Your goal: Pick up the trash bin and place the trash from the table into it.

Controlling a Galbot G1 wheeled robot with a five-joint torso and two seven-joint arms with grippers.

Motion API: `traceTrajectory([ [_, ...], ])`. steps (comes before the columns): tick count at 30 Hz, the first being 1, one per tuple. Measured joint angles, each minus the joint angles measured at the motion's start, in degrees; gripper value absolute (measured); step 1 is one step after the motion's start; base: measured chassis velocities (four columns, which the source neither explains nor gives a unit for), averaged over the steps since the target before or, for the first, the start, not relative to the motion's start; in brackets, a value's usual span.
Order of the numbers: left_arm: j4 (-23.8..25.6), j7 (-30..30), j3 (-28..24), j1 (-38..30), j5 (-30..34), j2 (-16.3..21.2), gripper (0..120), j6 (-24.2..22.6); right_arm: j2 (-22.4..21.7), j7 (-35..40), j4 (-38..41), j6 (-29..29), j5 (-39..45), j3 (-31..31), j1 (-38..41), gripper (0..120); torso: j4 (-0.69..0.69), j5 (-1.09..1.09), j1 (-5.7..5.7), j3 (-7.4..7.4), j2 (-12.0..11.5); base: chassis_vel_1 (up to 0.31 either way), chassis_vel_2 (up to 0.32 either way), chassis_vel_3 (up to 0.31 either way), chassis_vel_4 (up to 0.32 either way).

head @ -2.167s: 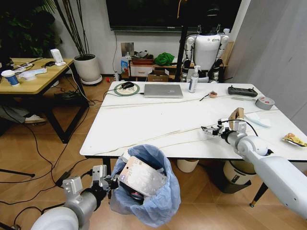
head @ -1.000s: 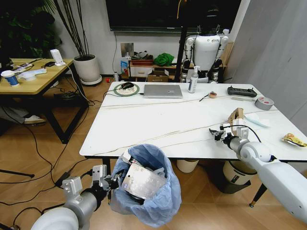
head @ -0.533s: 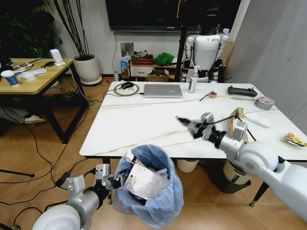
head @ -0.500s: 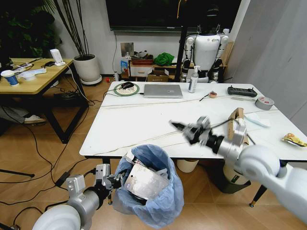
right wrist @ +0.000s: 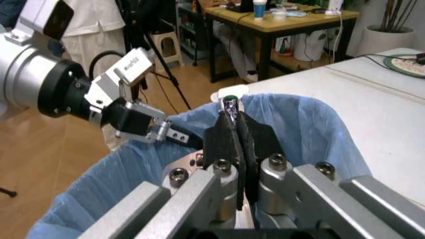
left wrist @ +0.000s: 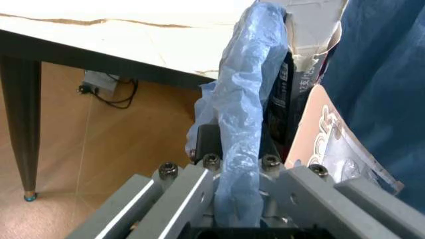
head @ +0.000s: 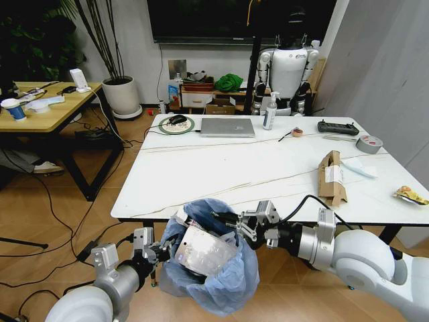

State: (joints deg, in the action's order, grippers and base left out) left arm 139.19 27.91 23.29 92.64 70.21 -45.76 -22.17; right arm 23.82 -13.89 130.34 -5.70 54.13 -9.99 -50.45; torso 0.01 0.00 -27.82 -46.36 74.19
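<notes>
The trash bin [head: 214, 272], lined with a crinkled blue bag [left wrist: 256, 94], hangs below the near edge of the white table [head: 201, 168]. My left gripper [head: 151, 254] is shut on its rim, the bag pinched between its fingers [left wrist: 199, 184]. My right gripper [head: 230, 221] hovers over the bin's opening, shut, with a small dark, shiny item at its tips. A flat silvery packet [head: 201, 249] lies inside the bin. On the table's right part lie a torn cardboard box [head: 331, 178], a white packet [head: 360, 168] and a yellow wrapper [head: 410, 195].
At the table's far side are a silver laptop [head: 228, 127], a spray bottle [head: 271, 111], a black remote [head: 338, 127] and a grey tape roll [head: 369, 143]. A wooden desk [head: 47, 107] stands at the left; another robot [head: 289, 67] stands behind the table.
My right gripper has left the table near the cardboard box and swung left and up to above the bin's opening. The left gripper still holds the bin's rim.
</notes>
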Motion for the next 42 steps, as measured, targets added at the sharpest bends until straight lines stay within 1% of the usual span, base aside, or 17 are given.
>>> traceTrajectory([
  [2, 0.03, 0.0, 0.03, 0.02, -0.01, 0.0, 0, 0.0, -0.02, 0.0, -0.03, 0.0, -0.06, -0.03, -0.04, 0, 0.0, 0.0, 0.0, 0.0, 0.0, 0.0, 0.0, 0.0, 0.0],
  [8, 0.12, 0.17, 0.19, 0.25, -0.27, -0.06, 0, 0.0, 0.28, 0.27, -0.22, -0.21, 0.41, 0.61, 0.41, 28, 0.0, 0.0, 0.0, 0.0, 0.0, 0.0, 0.0, 0.0, 0.0],
  [15, 0.13, 0.23, 0.25, 0.65, -0.71, -0.23, 0, -0.01, 0.52, 0.56, -0.21, -0.08, 0.18, 1.89, 0.24, 50, -0.01, -0.01, 0.0, 0.0, 0.0, 0.0, 0.0, 0.0, 0.0],
  [20, 0.25, 0.25, 0.77, 1.13, -1.21, -0.56, 0, -0.01, 3.69, 6.17, -1.3, 0.53, 2.11, 5.89, 2.08, 68, 0.0, 0.0, 0.0, 0.0, 0.0, 0.0, 0.0, 0.0, 0.0],
  [22, 0.26, 0.23, 1.01, 1.23, -1.78, -1.16, 0, 0.0, 5.92, 8.54, -4.66, 3.04, 3.47, 9.01, 2.06, 78, 0.01, -0.02, 0.0, 0.0, 0.0, 0.0, 0.0, 0.0, 0.0],
  [24, 0.25, 0.19, 1.01, 1.26, -1.97, -1.27, 0, 0.01, 6.41, 8.39, -5.7, 4.08, 3.58, 9.99, 1.72, 80, 0.01, -0.01, 0.0, 0.0, 0.0, 0.0, 0.0, 0.0, 0.0],
  [26, -0.18, -0.32, 1.05, 1.51, -3.38, -1.88, 0, 0.36, 8.58, 5.94, -11.71, 7.72, 3.42, 17.16, -2.43, 91, 0.02, 0.03, 0.0, -0.01, 0.0, 0.0, 0.0, 0.0, 0.0],
  [30, -0.77, -1.05, 0.91, 2.07, -5.64, -3.1, 0, 0.69, 11.9, 4.25, -17.86, 8.94, -0.1, 32.56, -13.27, 100, 0.01, -0.04, -0.01, -0.01, 0.0, 0.0, 0.0, 0.0, 0.0],
  [32, -0.91, -1.27, 0.89, 2.07, -6.06, -3.37, 0, 0.75, 12.83, 4.39, -18.22, 8.94, -0.83, 34.83, -15.34, 100, 0.01, -0.03, -0.01, -0.01, 0.0, 0.0, 0.0, 0.0, 0.0],
  [33, -1.55, -1.84, 0.95, 2.01, -7.0, -4.21, 0, 1.11, 16.56, 4.79, -18.9, 8.9, -3.59, 41.64, -21.85, 100, -0.01, 0.0, -0.01, -0.01, 0.0, 0.0, 0.0, 0.0, 0.0],
  [34, -1.76, -1.98, 0.97, 2.0, -7.2, -4.47, 0, 1.21, 17.88, 4.81, -18.94, 8.87, -4.45, 43.39, -23.48, 100, -0.02, 0.0, -0.01, -0.01, 0.0, 0.0, 0.0, 0.0, 0.0],
  [36, -2.86, -2.68, 0.97, 2.12, -8.33, -5.4, 0, 1.69, 26.81, 3.02, -18.81, 8.72, -10.0, 52.68, -32.37, 100, -0.03, 0.04, 0.0, 0.0, 0.0, 0.0, 0.0, 0.0, 0.0],
  [37, -2.86, -2.68, 0.97, 2.12, -8.33, -5.4, 0, 1.69, 26.81, 3.02, -18.81, 8.72, -10.0, 52.68, -32.37, 100, -0.03, 0.04, 0.0, 0.0, 0.0, 0.0, 0.0, 0.0, 0.0],
  [38, -3.26, -3.1, 0.74, 2.29, -9.33, -5.51, 0, 1.96, 32.41, -0.32, -18.6, 9.34, -13.25, 57.79, -37.22, 100, -0.05, 0.01, 0.0, 0.0, 0.0, 0.0, 0.0, 0.0, 0.0],
  [39, -3.48, -3.5, 0.49, 2.31, -10.31, -5.7, 0, 2.18, 37.36, -4.33, -18.59, 10.56, -15.47, 60.93, -40.84, 100, 0.02, -0.11, 0.0, 0.01, 0.01, 0.0, 0.0, 0.0, 0.0],
  [40, -3.48, -3.5, 0.49, 2.31, -10.31, -5.7, 0, 2.18, 37.36, -4.33, -18.59, 10.56, -15.47, 60.93, -40.84, 100, 0.02, -0.11, 0.0, 0.01, 0.01, 0.0, 0.0, 0.0, 0.0],
  [42, -3.81, -3.81, 0.34, 2.44, -11.62, -6.29, 0, 2.54, 44.88, -9.41, -18.74, 12.82, -19.17, 63.91, -45.27, 100, -0.07, 0.06, 0.01, 0.01, 0.01, 0.0, 0.0, 0.0, 0.0],
])
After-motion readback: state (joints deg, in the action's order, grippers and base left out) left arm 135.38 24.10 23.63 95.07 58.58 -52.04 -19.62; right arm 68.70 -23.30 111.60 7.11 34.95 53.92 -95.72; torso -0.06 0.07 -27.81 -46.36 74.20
